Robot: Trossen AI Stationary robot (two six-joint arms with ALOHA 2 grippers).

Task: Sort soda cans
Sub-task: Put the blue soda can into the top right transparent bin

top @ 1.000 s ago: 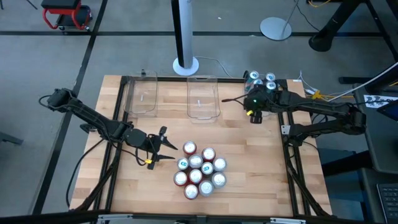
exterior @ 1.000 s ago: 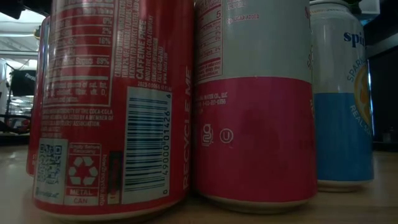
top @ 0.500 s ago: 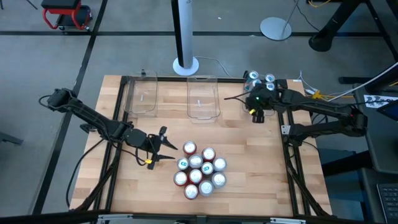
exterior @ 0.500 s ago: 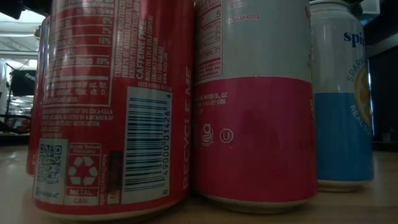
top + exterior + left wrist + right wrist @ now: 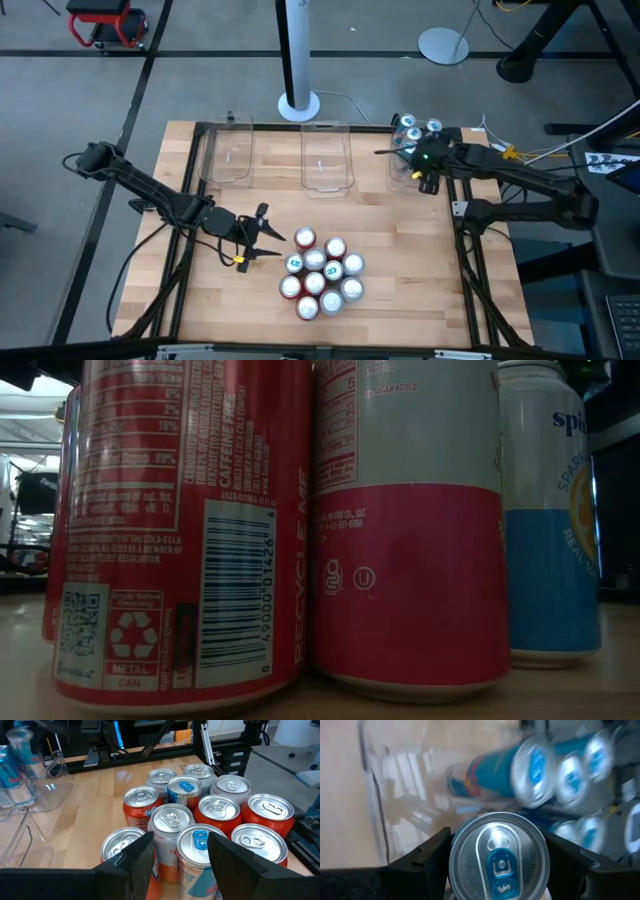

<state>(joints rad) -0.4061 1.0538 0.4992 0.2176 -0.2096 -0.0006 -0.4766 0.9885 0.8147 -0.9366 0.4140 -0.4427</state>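
Observation:
Several soda cans (image 5: 320, 270) stand upright in a tight cluster on the wooden table, red, silver-and-pink and blue-and-white (image 5: 200, 815). My left gripper (image 5: 272, 237) waits open just left of the cluster, its fingers (image 5: 135, 865) short of the nearest cans. My right gripper (image 5: 430, 175) hovers at the far right over a clear bin (image 5: 405, 165) that holds teal cans (image 5: 520, 770). It is shut on a silver-topped can with a blue tab (image 5: 497, 855). My right gripper pinches the can's side wall just below the top rim (image 5: 457, 857) between its two fingers, one on each side. The fingers slant down from above. The can is lifted clear, its top facing the wrist camera, above the bin with the teal cans.
Two more clear bins stand along the far edge, one at the left (image 5: 228, 150) and one in the middle (image 5: 327, 158). A black frame runs round the table. In the low view the cluster's cans (image 5: 405, 530) fill the picture.
My right gripper has carried its can toward the table's right edge and a little toward the far edge, over the bin with the teal cans, turning slightly as it went. The can stays held.

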